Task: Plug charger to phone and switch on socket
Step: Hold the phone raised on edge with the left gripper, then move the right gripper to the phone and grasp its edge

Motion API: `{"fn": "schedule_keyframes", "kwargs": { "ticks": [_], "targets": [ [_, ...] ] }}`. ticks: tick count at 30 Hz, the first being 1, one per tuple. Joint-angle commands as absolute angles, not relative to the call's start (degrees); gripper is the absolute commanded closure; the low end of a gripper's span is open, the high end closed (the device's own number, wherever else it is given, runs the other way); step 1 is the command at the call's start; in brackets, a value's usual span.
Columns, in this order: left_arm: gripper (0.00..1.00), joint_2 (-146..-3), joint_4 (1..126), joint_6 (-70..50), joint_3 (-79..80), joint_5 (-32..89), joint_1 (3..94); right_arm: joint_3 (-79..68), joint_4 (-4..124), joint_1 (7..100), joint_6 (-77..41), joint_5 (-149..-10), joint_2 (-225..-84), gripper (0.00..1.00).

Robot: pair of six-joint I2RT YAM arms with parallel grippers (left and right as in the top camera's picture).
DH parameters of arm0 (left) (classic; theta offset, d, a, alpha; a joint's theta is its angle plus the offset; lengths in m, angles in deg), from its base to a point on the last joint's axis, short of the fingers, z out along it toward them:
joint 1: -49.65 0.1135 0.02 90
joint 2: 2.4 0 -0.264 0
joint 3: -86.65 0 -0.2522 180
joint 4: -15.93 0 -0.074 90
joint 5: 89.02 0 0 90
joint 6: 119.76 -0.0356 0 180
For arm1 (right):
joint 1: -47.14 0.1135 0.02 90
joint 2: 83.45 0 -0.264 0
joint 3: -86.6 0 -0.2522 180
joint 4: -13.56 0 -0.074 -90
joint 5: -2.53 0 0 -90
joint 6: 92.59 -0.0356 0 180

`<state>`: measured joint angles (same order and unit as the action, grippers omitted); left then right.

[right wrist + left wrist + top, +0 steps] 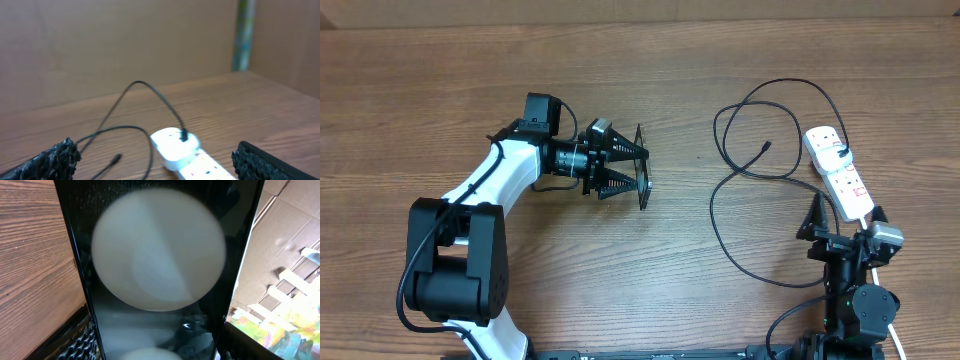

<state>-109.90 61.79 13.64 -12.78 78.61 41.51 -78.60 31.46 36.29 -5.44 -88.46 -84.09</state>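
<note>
You held the phone (642,170) on edge in the left gripper (620,167), mid-table. The right gripper (843,222) stood wide and empty by the socket (837,168). Between them the charger (764,149) lay looped, its tip free. The next move likely called for pinching that tip squarely.

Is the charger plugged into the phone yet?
No, out. The charger's tip lies on the table, apart from the phone held by the left gripper.

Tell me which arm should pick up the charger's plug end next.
Right. The right gripper is open and empty, next to the socket and on the same side as the charger tip. The left gripper is busy, shut on the phone.
</note>
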Motion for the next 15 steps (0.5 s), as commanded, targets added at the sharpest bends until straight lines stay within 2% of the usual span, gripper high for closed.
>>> {"fn": "schedule_keyframes", "kwargs": {
  "ticks": [1,8,12,15],
  "targets": [
    [0.4,-110.39,61.68,13.95,-11.16,81.58,41.75,-79.19,30.59,36.2,-12.06,-75.11,-83.83,0.0],
    [0.4,-110.39,60.69,13.95,-11.16,81.58,41.75,-79.19,31.18,36.2,-44.82,-36.37,-83.83,0.0],
    [0.4,-110.39,60.67,13.92,-11.16,81.58,41.75,-79.19,32.68,36.2,-51.99,-28.92,-83.83,0.0],
    [0.4,-110.39,60.43,13.9,-11.16,81.53,41.75,-79.15,30.98,36.2,-49.39,-28.55,-83.83,0.0]
  ]
}}
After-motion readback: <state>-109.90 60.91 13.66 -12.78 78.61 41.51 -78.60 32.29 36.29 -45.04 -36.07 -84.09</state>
